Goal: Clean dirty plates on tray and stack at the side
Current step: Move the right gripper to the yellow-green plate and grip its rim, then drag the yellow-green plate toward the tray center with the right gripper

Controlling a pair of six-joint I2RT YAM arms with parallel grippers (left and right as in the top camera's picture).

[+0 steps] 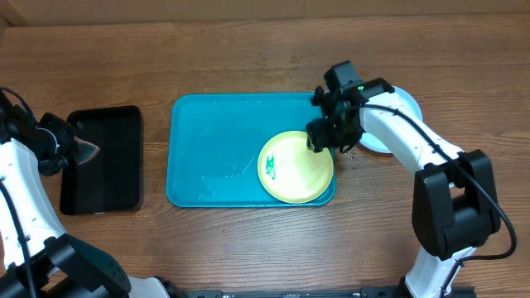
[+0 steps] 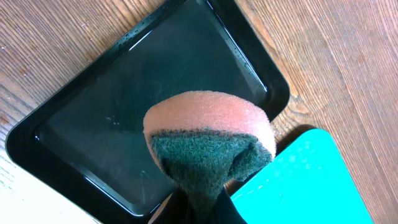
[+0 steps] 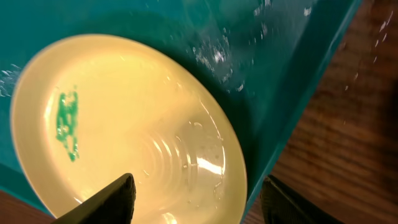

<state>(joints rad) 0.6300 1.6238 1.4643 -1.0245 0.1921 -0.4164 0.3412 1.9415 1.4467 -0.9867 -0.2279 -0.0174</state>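
Note:
The yellow-green plate (image 1: 296, 167) lies at the right end of the turquoise tray (image 1: 207, 132), with a green smear (image 3: 67, 124) on it. My right gripper (image 1: 325, 139) is open just above the plate's far right rim; in the right wrist view (image 3: 199, 202) its fingers straddle the rim of the plate (image 3: 124, 112) and the tray's wall (image 3: 280, 93). A pale white-blue plate (image 1: 406, 103) lies on the table right of the tray, partly hidden by the arm. My left gripper (image 1: 76, 151) is shut on a pink sponge with a green scouring pad (image 2: 208, 140).
A black tray (image 1: 103, 157) lies left of the turquoise tray, and the sponge hangs over it (image 2: 124, 93). The turquoise tray's corner (image 2: 311, 180) shows beside it. Water droplets (image 3: 217, 53) lie on the turquoise tray. The table is wood.

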